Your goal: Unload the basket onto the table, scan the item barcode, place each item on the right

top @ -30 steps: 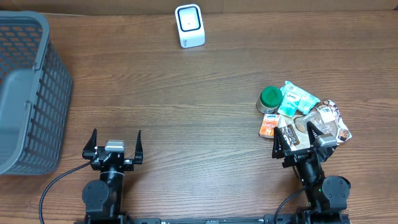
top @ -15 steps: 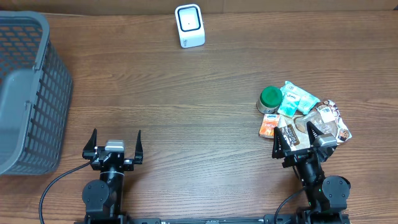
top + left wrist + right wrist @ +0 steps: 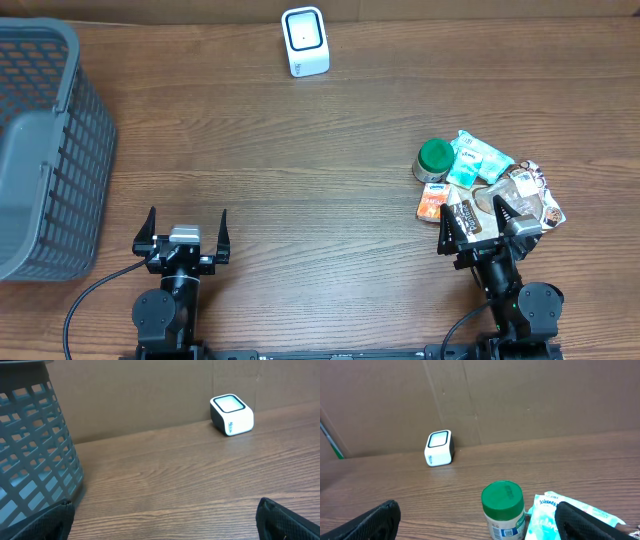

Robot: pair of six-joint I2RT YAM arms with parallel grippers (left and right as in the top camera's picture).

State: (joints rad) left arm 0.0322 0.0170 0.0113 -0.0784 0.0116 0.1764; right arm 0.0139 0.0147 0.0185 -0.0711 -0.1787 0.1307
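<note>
Left jaws wide apart w/ nothing between them, well above the bare counter [image 3: 300, 180] at the near edge, left of centre. Right jaws spread just as wide, also empty, at near right, over the near side of the item pile.

The pile, all lying on the counter:
- jar [image 3: 435, 158] w/ green lid, upright, at the pile's far-left corner
- teal pouch [image 3: 478, 160] touching the jar on its right
- orange packet [image 3: 431, 205] just nearer than the jar
- darker packets under the right jaws, partly hidden, so poss. two or three

Scanner [image 3: 305, 41] is white w/ a dark-rimmed window and stands at the far edge near centre, well apart from the pile. Grey basket [image 3: 40, 150] at far left.

Right wrist view: jar close ahead, pouch beside it, scanner beyond and to the left. Left wrist view: basket at left, scanner far right.
</note>
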